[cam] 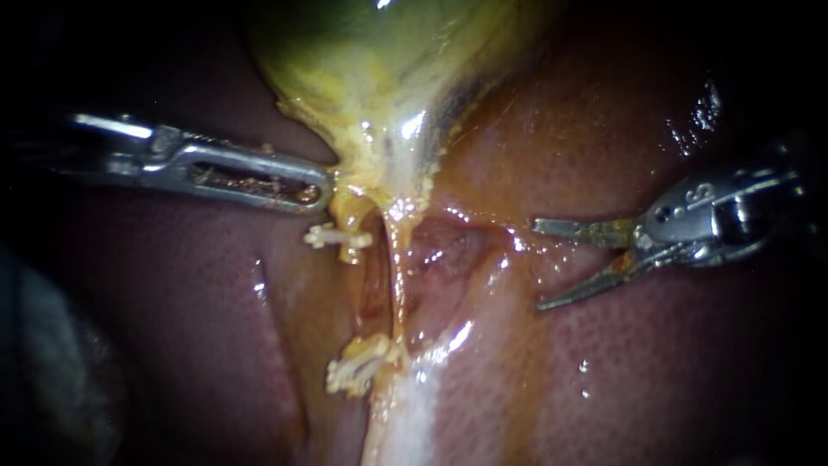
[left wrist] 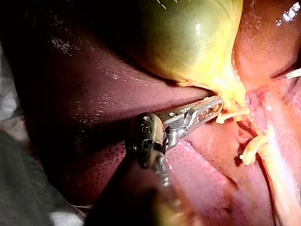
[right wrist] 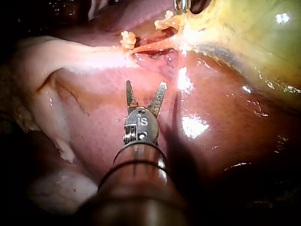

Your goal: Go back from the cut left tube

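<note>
White clips (cam: 338, 236) sit below the yellow gallbladder (cam: 379, 78), liver (cam: 655, 371) around.

Two instruments: the left instrument (cam: 323, 185) and the right instrument (cam: 536, 266). One gallbladder (cam: 388, 69), one liver (cam: 647, 362). White clips sit in two places: an upper clip (cam: 336, 236) and a lower cluster (cam: 358, 367).

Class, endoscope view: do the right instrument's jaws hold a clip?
No: the right instrument is open and empty, apart from the upper clip and lower clip.
</note>
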Available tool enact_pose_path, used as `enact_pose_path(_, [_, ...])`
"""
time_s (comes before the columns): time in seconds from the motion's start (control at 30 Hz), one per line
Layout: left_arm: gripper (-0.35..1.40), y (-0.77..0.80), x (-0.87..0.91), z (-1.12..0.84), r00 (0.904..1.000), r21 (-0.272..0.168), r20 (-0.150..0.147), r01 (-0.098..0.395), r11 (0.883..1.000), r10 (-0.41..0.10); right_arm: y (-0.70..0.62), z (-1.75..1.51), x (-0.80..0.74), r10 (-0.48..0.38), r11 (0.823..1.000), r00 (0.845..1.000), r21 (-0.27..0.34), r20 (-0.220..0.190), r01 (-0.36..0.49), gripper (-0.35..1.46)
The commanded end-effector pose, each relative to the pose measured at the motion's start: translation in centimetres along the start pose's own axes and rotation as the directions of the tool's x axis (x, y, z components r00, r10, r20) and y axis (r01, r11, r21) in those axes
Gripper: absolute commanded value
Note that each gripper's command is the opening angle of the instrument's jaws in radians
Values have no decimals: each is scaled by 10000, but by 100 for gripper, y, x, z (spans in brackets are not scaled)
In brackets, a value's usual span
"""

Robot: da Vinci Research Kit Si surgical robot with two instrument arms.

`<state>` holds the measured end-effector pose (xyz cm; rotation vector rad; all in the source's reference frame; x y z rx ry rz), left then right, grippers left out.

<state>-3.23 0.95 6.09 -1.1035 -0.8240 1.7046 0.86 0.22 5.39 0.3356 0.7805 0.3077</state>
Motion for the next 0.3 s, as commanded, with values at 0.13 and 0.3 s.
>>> enact_pose_path(0.13, [-35, 0, -2, 3, 10000, -41, 30, -22, 10000, 22, 0, -1, 0, 8, 10000, 10000, 3, -1, -8, 145])
enact_pose_path(0.3, [-35, 0, -1, 1, 10000, -58, 43, -19, 10000, 20, 1, -1, 2, 24, 10000, 10000, 0, 1, -24, 145])
